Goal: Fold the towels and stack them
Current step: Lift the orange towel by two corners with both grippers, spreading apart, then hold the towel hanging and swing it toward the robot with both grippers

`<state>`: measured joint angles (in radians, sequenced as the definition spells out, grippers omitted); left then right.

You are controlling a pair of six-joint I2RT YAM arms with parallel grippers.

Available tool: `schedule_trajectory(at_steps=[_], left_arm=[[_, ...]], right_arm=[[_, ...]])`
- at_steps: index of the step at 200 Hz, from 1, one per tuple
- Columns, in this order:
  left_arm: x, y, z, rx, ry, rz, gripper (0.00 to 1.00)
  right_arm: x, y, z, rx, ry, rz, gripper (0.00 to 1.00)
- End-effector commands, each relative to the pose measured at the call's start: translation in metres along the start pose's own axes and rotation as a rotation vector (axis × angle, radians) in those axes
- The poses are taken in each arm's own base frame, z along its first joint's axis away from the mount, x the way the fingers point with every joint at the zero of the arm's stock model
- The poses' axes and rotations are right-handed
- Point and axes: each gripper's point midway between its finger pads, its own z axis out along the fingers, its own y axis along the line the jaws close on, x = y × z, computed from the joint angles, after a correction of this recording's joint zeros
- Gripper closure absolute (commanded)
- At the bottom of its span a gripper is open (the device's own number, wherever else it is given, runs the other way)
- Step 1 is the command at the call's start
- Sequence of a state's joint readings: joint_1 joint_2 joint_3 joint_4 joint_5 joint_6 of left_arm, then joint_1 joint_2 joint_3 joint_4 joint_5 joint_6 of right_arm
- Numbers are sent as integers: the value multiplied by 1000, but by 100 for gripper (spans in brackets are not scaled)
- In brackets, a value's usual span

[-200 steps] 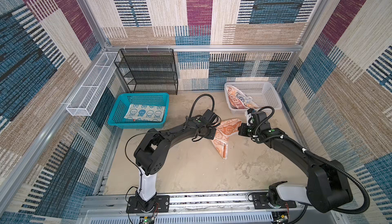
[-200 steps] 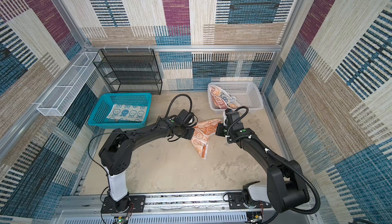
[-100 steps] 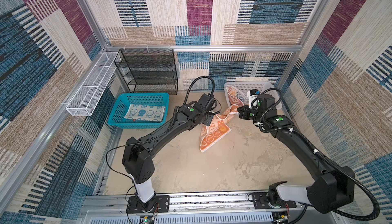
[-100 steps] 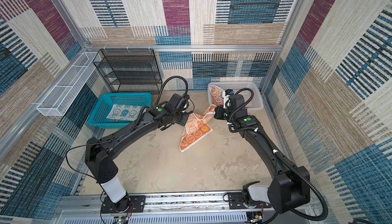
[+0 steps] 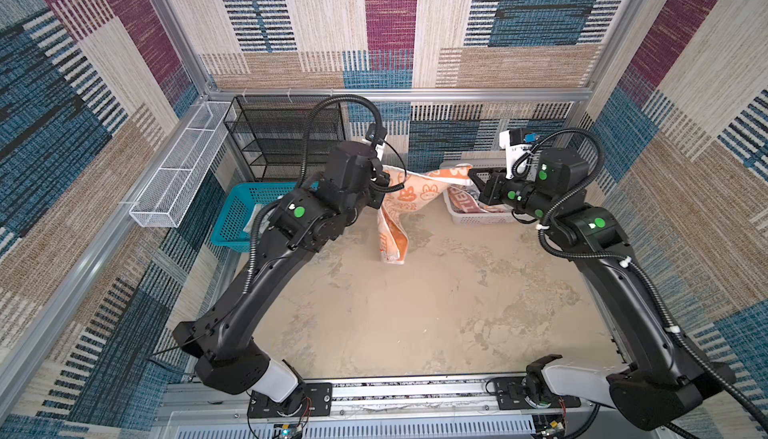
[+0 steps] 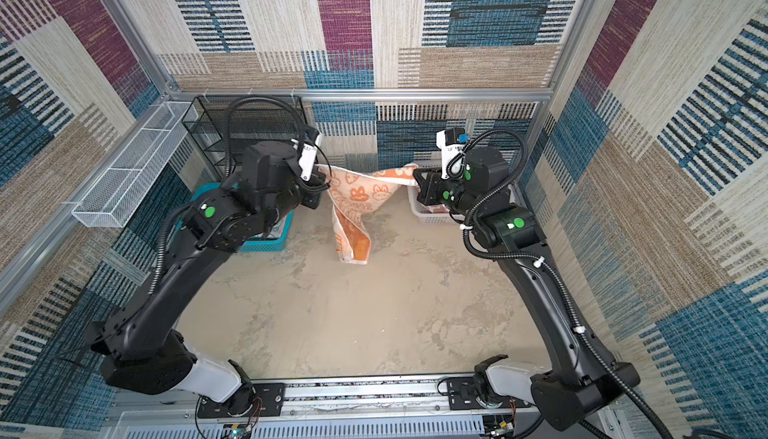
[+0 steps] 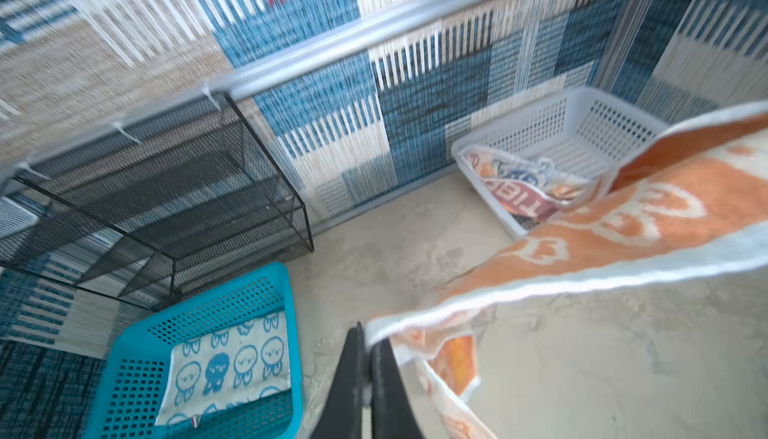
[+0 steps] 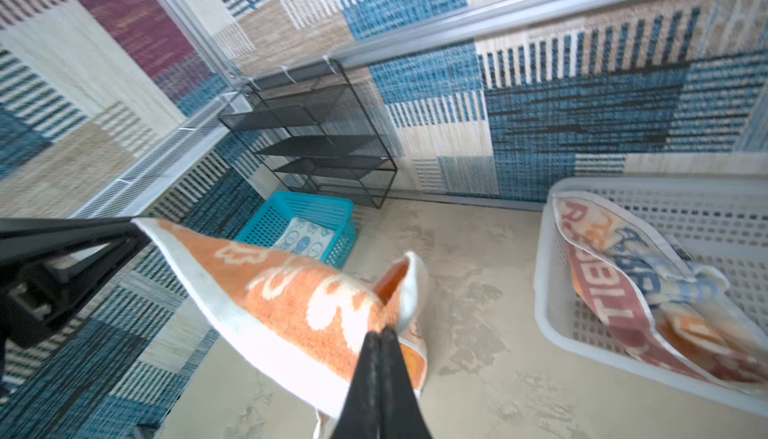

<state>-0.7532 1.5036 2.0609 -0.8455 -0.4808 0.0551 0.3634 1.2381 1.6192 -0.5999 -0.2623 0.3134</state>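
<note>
A long white wire-mesh tray [image 5: 176, 181], divided into compartments, is fixed along the left wall. Beside it at the back stands a black wire-mesh shelf rack [image 5: 286, 138] with several tiers. In front of the rack sits a turquoise perforated plastic basket [image 7: 216, 312]. Inside it the pale terry towel with blue rabbit faces [image 7: 228, 368] lies flat on the basket floor. In both top views the left arm covers most of this basket.

The left claw [image 7: 365, 335] is pinched together on a white-hemmed corner of the orange terry towel with white rabbit faces [image 5: 411, 196]. That towel hangs above the sandy, mottled bench [image 5: 395, 312], strung between the two claws towards the back, between the two baskets. Its top edge sags slightly from corner to corner, and the rest drops in a twisted, narrowing fold. Whether the lowest tip touches the bench I cannot tell. The right claw [image 8: 380, 335] is clamped on the opposite corner, its thin black fingers pressed into the looped pile.

At the right back corner sits a white perforated plastic basket [image 5: 478, 220] with rounded corners. In it lies the whitish terry towel with "RABBIT" lettering [image 8: 602, 291], crumpled and draped against the basket's wall. Red, blue and orange bands of lettering show on its soft, rumpled folds.
</note>
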Motion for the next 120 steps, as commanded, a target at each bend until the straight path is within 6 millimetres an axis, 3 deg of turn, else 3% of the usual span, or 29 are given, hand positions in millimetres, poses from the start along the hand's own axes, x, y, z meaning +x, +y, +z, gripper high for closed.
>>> schedule_trajectory(at_steps=[1, 43, 82, 120], left_arm=[[-7, 3, -27, 61, -27, 26, 100], [-5, -6, -70, 225, -69, -48, 100], [-6, -11, -94, 318, -74, -94, 100], [-19, -1, -115, 327, -120, -117, 100]], right_arm=[[-14, 21, -24, -42, -22, -28, 100], [-28, 46, -62, -114, -67, -60, 100], [-33, 62, -83, -168, -90, -89, 100], [-35, 73, -99, -209, -110, -123, 100]])
